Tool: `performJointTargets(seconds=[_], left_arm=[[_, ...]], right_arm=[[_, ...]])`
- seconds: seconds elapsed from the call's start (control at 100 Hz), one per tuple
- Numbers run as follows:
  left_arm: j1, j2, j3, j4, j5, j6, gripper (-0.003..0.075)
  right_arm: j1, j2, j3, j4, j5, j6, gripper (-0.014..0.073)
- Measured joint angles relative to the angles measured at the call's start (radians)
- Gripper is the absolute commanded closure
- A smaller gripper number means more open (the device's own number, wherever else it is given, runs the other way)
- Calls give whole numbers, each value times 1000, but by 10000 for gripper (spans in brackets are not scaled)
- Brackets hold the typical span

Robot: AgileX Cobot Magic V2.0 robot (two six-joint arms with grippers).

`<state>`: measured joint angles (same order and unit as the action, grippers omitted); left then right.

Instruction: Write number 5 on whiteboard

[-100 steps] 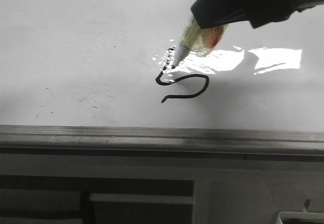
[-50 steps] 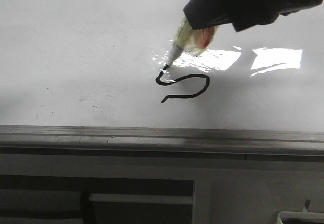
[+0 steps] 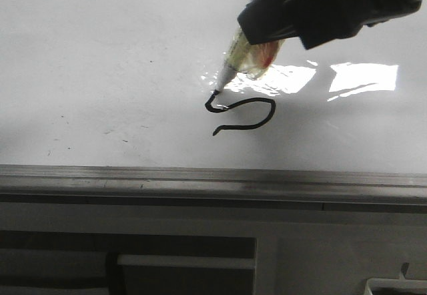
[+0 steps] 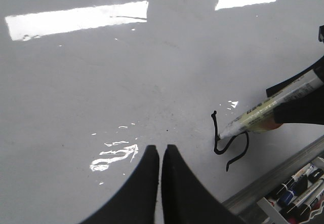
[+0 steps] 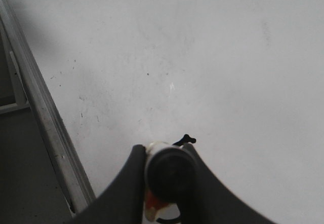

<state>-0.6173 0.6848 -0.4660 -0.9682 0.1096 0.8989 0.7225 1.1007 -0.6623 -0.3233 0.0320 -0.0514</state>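
The left claw (image 4: 159, 155) is hovering idle over bare whiteboard (image 3: 100, 55), tips pressed together on nothing, keeping well clear of the ink. Further right, the number 5 (image 3: 241, 115) is taking shape near the grey edge rail (image 3: 200, 181): hooked belly drawn, short upright already in place. The right claw (image 5: 164, 171) is pinching the marker (image 3: 243, 58), slanting it so the tip is meeting the upright's lower part, probably lining up the top stroke.
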Motion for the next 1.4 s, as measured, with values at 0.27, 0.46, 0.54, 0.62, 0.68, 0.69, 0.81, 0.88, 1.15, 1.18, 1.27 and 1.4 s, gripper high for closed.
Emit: performJointTargets(seconds=[0.27,0.46,0.54,0.62,0.68,0.69,0.81,0.88,1.15,1.18,1.27,1.4], left_arm=[[0,0,0,0,0,0,740],[0,0,0,0,0,0,741],[0,0,0,0,0,0,741],[0,0,0,0,0,0,741],[0,0,0,0,0,0,740],[0,0,0,0,0,0,741],[0,0,0,0,0,0,741],[0,0,0,0,0,0,740],[0,0,0,0,2,0,741],[0,0,0,0,2,0,741],[0,0,0,0,2,0,741],[0,0,0,0,2,0,740]], right_arm=[[-35,15,-3,22,-18,6,636],[-42,15,-9,34,-6,12,636],[-42,15,-9,36,-1,12,636],[-42,5,-10,36,15,12,636],[-45,-5,-11,36,35,12,636],[-45,-8,-11,36,37,12,636],[-53,-37,-11,36,86,12,636],[-61,-52,-11,38,110,12,636],[-94,-78,-11,48,145,12,636],[-94,-78,-11,48,145,12,636],[-94,-86,-11,48,138,14,636],[-81,-127,-9,33,126,10,636]])
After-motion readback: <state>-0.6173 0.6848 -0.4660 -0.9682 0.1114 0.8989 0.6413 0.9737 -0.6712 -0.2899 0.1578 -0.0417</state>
